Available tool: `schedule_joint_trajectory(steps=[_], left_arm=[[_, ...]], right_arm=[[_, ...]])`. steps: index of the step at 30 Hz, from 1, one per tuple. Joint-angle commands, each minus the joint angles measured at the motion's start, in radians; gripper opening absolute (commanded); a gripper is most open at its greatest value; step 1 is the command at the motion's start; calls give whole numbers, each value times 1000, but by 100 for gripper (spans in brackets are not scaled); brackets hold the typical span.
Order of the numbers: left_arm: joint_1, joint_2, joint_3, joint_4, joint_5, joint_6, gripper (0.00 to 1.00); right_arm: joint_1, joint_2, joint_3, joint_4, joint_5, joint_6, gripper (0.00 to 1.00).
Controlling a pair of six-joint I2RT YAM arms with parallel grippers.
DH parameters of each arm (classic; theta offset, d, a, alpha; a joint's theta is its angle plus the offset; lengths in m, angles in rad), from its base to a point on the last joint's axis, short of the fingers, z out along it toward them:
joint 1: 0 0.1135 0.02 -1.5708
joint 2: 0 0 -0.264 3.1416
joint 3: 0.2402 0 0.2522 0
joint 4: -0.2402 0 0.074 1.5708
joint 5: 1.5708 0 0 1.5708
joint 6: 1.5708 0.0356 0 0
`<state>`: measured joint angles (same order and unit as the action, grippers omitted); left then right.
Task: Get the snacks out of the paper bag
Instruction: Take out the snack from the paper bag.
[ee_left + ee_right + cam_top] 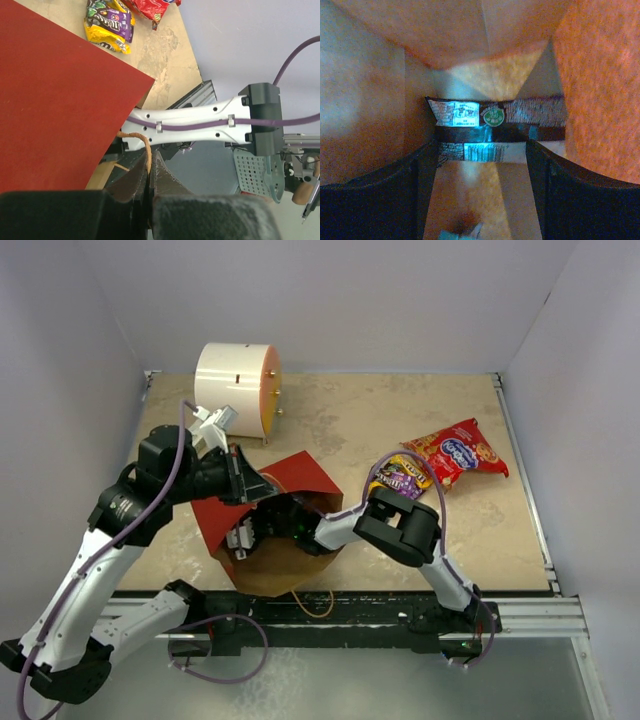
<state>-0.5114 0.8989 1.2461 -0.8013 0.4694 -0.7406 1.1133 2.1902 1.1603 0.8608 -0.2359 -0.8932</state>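
The paper bag [290, 475] lies on its side, red outside and brown inside, its mouth toward the arms. My left gripper [148, 162] is shut on the bag's thin cord handle [142, 142] and holds the top of the mouth [243, 480]. My right gripper [481, 147] is deep inside the bag, jaws open. A dark snack packet with white labels [490, 127] lies across the far end, just at the fingertips. Two snacks lie outside on the table: a red bag [458, 452] and a yellow-purple packet [402, 475].
A white-and-orange cylinder [238, 388] stands at the back left. The right arm's forearm [400, 525] reaches from the right into the bag's mouth. Something light blue [460, 232] shows at the bottom edge of the right wrist view. Walls close in the table [350, 420] on three sides.
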Motion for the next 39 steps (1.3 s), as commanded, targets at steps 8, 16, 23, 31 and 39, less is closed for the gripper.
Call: schedule_joint_trajectory(steps=[8,16,23,31,39], left_arm=[[-3,-32,3,4,-54,13,0],[-3,17,47,14,-40,61,0],[-3,35,57,46,-29,53,0],[-3,30,67,22,-27,59,0],[-3,32,83,13,-14,70,0]], right_arm=[[-1,-173,-195,207,41,289,75],[25,-186,-204,279,103,486,77],[47,-119,-115,292,321,818,77],[75,-16,4,224,553,893,88],[76,76,97,151,590,831,94]])
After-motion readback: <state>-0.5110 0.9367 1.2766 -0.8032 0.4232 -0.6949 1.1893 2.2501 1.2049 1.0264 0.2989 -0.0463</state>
